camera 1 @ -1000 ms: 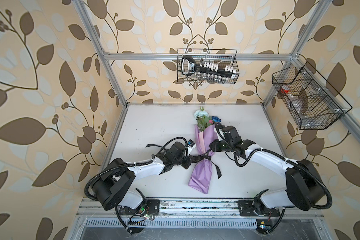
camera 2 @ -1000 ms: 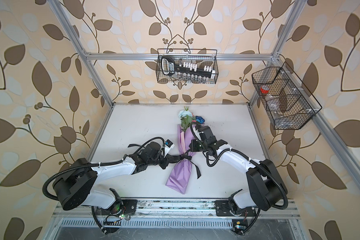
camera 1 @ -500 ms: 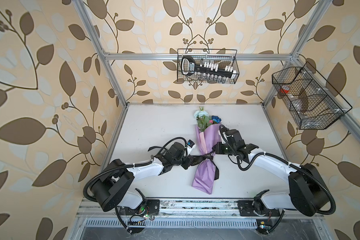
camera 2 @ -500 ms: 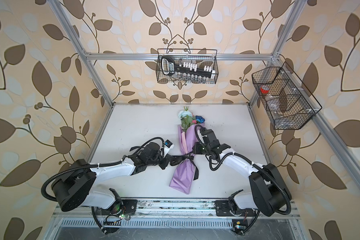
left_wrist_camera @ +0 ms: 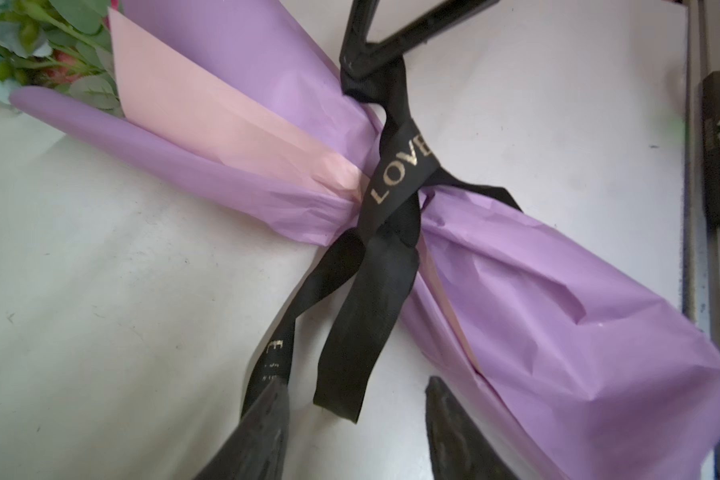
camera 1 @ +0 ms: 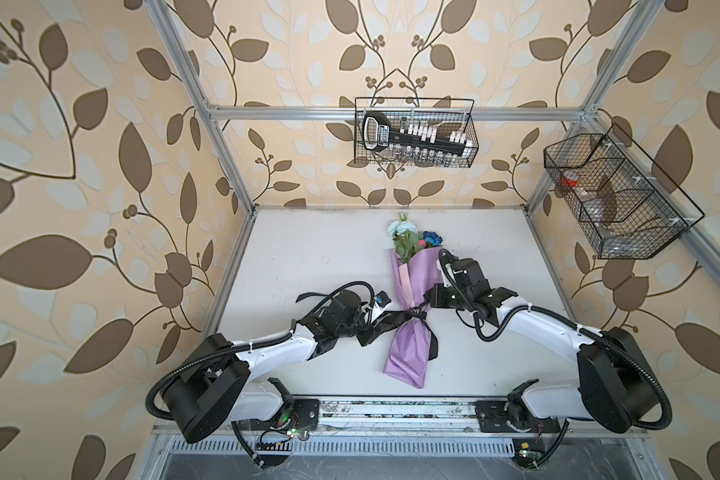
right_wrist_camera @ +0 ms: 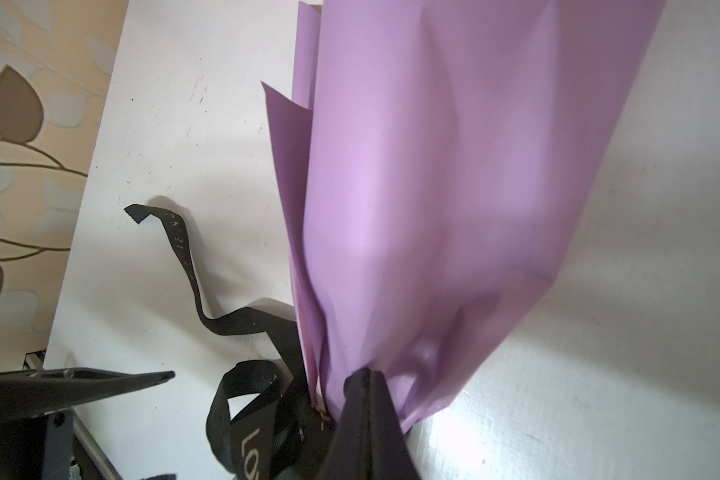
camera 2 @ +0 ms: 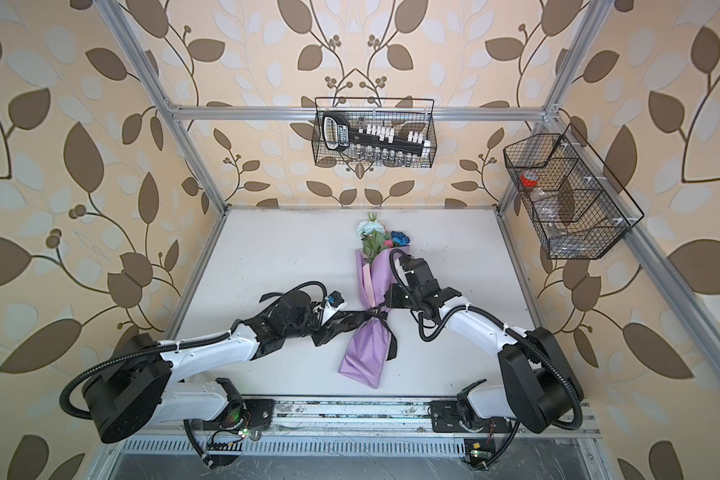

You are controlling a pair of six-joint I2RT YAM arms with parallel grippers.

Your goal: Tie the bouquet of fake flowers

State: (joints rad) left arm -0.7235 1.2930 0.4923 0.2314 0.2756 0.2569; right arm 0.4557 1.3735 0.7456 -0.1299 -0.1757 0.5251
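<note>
Top views both show two arms stretched low over the white table. The left arm comes in from 7 o'clock and the right from 5 o'clock, forearms nearly flat, wrists meeting at the middle of the one bouquet of fake flowers.

The bouquet lies flat near the table's centre, blooms toward 12 o'clock and the lilac-wrapped foot toward 6 o'clock. It is leaning a touch, so the foot sits nearer 7. I count one black ribbon, wound around the bouquet's pinched waist.

The left gripper sits at 9 o'clock of that waist, just beside it. Seen from the left wrist, the left gripper has its jaws apart. Two ribbon tails run down toward them. One reaches the tip of a finger and the other ends loose in the gap. The bouquet is just past the fingertips, not touched by them.

The right gripper sits at 3 o'clock of the waist, pressed against the paper. Its tips are pinched together on the ribbon.

Two wire baskets hang on the walls: one basket at 12 o'clock and another basket at 2 o'clock.
</note>
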